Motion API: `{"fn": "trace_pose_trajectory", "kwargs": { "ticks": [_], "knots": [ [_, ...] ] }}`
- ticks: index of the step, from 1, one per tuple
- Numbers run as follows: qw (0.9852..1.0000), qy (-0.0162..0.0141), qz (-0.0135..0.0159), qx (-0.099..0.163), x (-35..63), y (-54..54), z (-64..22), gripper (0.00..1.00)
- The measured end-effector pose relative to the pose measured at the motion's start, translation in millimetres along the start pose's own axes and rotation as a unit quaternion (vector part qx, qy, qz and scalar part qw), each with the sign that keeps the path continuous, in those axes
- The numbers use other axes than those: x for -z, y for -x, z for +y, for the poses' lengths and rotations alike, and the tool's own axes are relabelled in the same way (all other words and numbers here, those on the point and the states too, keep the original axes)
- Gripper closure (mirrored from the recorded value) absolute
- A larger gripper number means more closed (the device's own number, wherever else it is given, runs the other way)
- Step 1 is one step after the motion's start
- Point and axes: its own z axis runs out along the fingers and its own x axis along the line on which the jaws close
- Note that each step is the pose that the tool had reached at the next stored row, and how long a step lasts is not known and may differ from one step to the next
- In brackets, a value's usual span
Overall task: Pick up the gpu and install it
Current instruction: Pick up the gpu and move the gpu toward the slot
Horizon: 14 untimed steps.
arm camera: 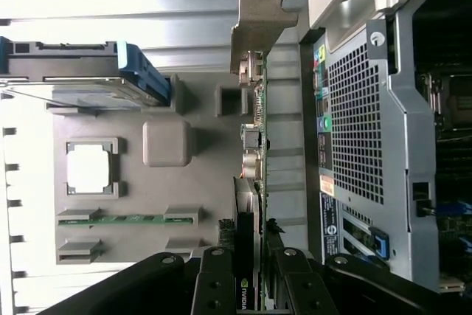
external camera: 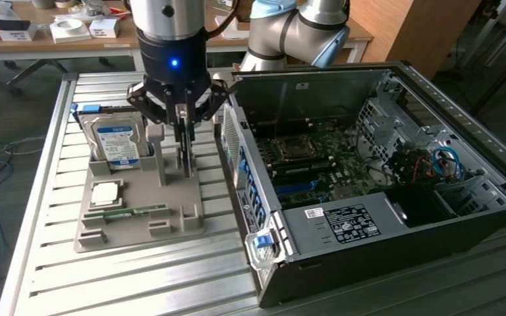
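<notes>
One robot arm reaches down from the upper middle of the exterior view. Its end effector (external camera: 182, 122) is closed on the gpu (external camera: 185, 157), pinching the top edge of the thin dark card. The card stands upright on its long edge, with its lower edge down at a grey holder tray (external camera: 139, 232). The tray lies on a slatted metal desk (external camera: 147, 283).

Toward the exterior view's left of the card, a silver hard drive (external camera: 116, 141) with a blue-white label stands in the same tray. Nearer the lower edge of the frame, a square processor chip (external camera: 105, 192) lies flat in its recess and a narrow green memory stick (external camera: 134, 212) stands on its long edge in its slotted holders.

At the exterior view's right, just beside the tray, an open computer case (external camera: 464, 197) lies on its side with its motherboard (external camera: 310, 164) exposed.

Seen from the wrist, the black fingers (arm camera: 215, 282) of the end effector (arm camera: 251, 289) clamp the gpu (arm camera: 247, 219) from both sides, next to a small NVIDIA mark. The card runs away from the camera and ends in its grey metal bracket (arm camera: 258, 23). It sits between the tray (arm camera: 166, 142) and the perforated rear panel of the case (arm camera: 361, 130). The hard drive (arm camera: 74, 71), the chip (arm camera: 88, 167) and the memory stick (arm camera: 125, 219) rest in the tray on the far side of the card from the case.
</notes>
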Motion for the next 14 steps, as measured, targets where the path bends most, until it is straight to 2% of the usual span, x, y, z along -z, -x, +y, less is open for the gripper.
{"fn": "trace_pose_trajectory", "kwargs": {
  "ticks": [10, 14],
  "knots": [
    [1.0000, 0.0041, -0.0067, 0.000, 19.8, 0.6, 1.3, 0.74],
    [1.0000, 0.0047, -0.0080, 0.000, 29.8, 0.8, 2.0, 0.74]
  ]
}}
